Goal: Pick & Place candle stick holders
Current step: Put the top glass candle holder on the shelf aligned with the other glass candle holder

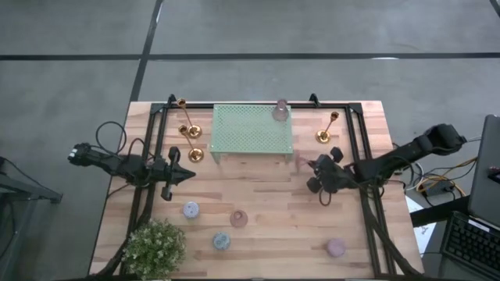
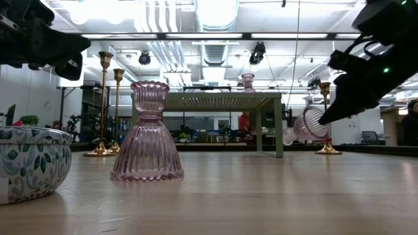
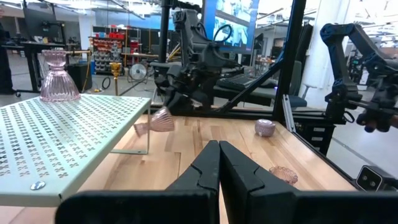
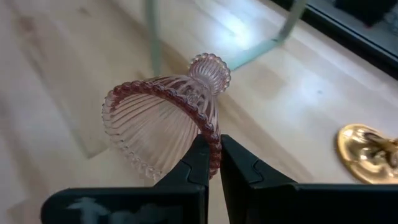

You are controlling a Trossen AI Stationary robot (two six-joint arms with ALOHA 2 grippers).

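Observation:
My right gripper [image 1: 307,165] is shut on a pink ribbed glass holder [image 4: 163,118] just off the near right corner of the mint-green rack [image 1: 251,129]. It also shows tilted in the low view [image 2: 307,125]. My left gripper [image 1: 190,175] is shut and empty, left of the rack's near edge [image 3: 219,158]. A second pink glass holder [image 1: 280,110] stands on the rack's far right corner. Three gold candlesticks stand on their round bases: two left of the rack [image 1: 190,129] [image 1: 195,154], one to its right [image 1: 326,130]. Several small pastel cups [image 1: 191,208] [image 1: 238,218] [image 1: 336,247] sit nearer the front. My right gripper pinches the rim of the holder's flared base [image 4: 210,138] between its two fingertips, coming from the table's right side. The holder lies tipped on its side in the hold, its narrow neck [image 4: 209,67] pointing away from the gripper, a little above the table.
A bushy potted plant [image 1: 155,247] stands at the near left corner; a small patterned cup [image 2: 26,163] shows in the low view. Another pink glass holder [image 2: 147,134] stands upright near the low camera. Black frame bars [image 1: 359,148] run along both sides of the table.

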